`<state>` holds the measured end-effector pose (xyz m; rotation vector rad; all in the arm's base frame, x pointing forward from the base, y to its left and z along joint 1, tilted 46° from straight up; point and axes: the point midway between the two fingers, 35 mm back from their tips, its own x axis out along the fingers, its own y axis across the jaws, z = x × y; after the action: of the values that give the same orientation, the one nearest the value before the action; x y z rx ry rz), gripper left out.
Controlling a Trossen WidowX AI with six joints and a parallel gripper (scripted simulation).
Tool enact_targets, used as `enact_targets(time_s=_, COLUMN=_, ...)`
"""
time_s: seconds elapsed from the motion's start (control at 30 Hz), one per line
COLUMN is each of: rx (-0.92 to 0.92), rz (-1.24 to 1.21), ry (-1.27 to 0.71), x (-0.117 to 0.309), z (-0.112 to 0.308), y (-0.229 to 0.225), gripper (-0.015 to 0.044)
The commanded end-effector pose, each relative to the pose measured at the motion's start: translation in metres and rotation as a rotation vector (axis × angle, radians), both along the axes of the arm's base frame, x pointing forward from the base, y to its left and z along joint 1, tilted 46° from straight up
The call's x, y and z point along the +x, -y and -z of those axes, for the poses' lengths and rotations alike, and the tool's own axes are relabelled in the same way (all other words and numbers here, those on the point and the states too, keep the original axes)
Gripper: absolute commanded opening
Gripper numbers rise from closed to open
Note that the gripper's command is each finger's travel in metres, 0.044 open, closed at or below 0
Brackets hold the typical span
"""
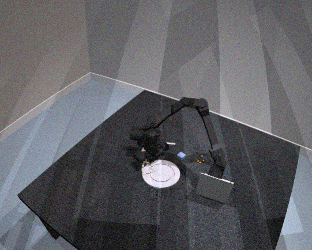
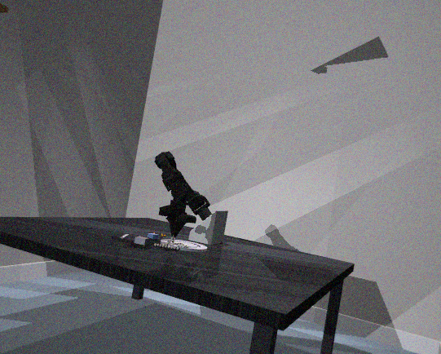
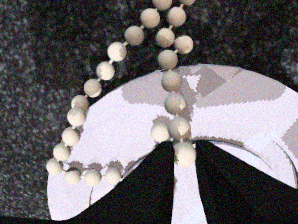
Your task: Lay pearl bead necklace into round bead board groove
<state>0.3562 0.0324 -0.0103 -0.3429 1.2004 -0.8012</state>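
The round white bead board [image 1: 173, 178] [image 2: 199, 247] [image 3: 117, 130] lies flat on the dark table. My gripper [image 1: 151, 160] [image 2: 174, 236] [image 3: 183, 151] points down over the board's edge, shut on a bead of the pearl bead necklace [image 1: 143, 169] [image 2: 164, 245] [image 3: 117, 51]. In the wrist view one strand runs from the fingertips up past the board's rim and out of view. Another comes back down along the board's left edge, then crosses the board towards the left finger, which hides its end. Part of the groove shows beside the fingers; the fingers hide the rest.
A blue block [image 1: 181, 155] [image 2: 152, 236] lies near the board, with small orange pieces [image 1: 202, 156] beyond it. A pale block [image 2: 142, 241] and a white stick [image 1: 170, 143] [image 2: 125, 236] lie nearby. A grey upright panel [image 1: 214, 188] [image 2: 218, 228] stands by the arm's base.
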Motion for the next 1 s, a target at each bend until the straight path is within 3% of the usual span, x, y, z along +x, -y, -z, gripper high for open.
enact_targets(time_s=0.0, rx=0.002, rz=0.005, ry=-0.007, x=-0.013, z=0.003, y=0.002, gripper=0.0)
enact_targets(time_s=0.23, rx=0.002, rz=0.005, ry=-0.008, x=-0.033, z=0.004, y=0.006, gripper=0.0)
enact_targets(time_s=0.97, rx=0.001, rz=0.005, ry=-0.008, x=-0.031, z=0.02, y=0.022, gripper=0.0)
